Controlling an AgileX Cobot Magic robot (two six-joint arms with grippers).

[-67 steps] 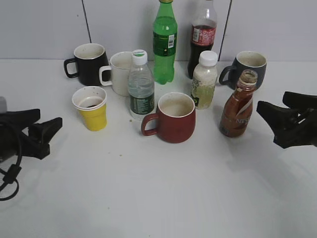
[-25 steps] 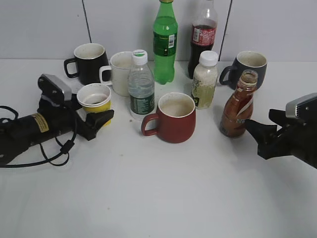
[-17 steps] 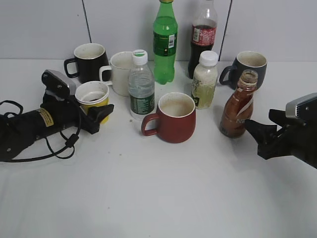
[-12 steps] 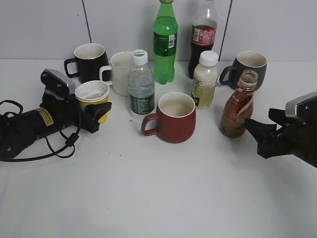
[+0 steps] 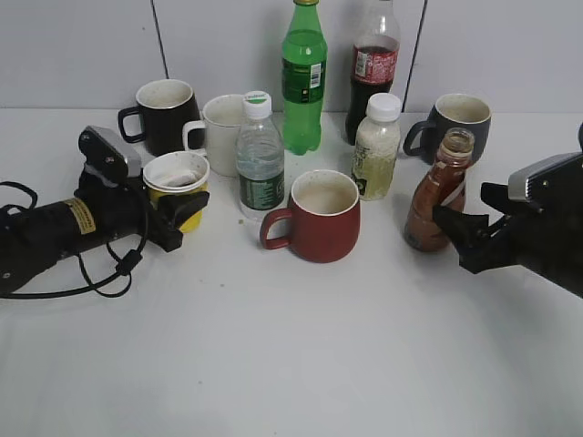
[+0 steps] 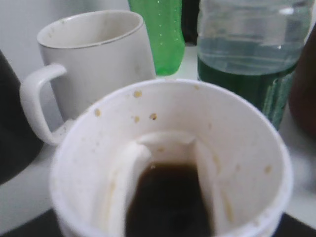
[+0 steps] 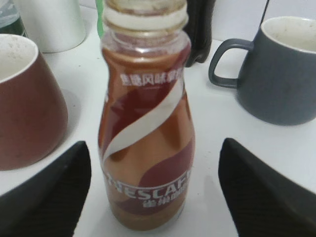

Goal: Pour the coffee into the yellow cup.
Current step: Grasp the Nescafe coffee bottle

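The yellow cup stands at the left of the table with a little dark liquid in its bottom. It fills the left wrist view. My left gripper is shut on the cup, one finger in front and one behind; its fingers are almost hidden in the wrist view. The coffee is in an uncapped brown Nescafe bottle standing upright at the right. My right gripper is open, level with the bottle's lower half. Its two fingers flank the bottle without touching it.
A dark red mug stands mid-table between cup and bottle. Behind are a water bottle, white mug, black mug, green bottle, cola bottle, white-capped bottle and grey mug.
My left gripper came in from the left edge and closed round the yellow cup, shifting it slightly. My right gripper moved left, up to the coffee bottle.
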